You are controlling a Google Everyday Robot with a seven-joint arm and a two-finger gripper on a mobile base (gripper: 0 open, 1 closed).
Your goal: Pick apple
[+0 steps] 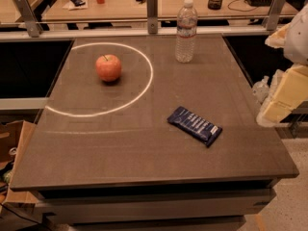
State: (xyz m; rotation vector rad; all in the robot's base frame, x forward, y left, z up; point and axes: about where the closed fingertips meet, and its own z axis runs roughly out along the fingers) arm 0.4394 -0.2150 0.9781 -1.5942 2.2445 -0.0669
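LAB TABLE: The apple [108, 67], red-orange w/ stem up, sits on the dark table [144, 153] left of the water bottle [186, 32] and a bit nearer the camera, inside a white ring [96, 114] marked on the top. Nothing touches it. The robot's gripper [284, 97], cream-coloured, hangs right of the bottle and nearer the camera, off the table's right edge and well apart from the fruit. It is fully open; it looks to hold nothing.

The relation that counts: from the gripper the apple lies across the table, toward the picture's left and somewhat farther back, w/ the bottle standing farther back than the straight line between them. The apple is round, so it has no long axis to square up to, and only one arm is there to do the reach. The pick looks not yet begun.

A dark blue snack bar [194, 125] lies flat in front of the bottle, nearer the camera, also close to the likely path. Containers: the bottle is upright, capped, clear, fill level unclear. A cardboard box [12, 138] is far left of the bottle, below table level, contents not clear.
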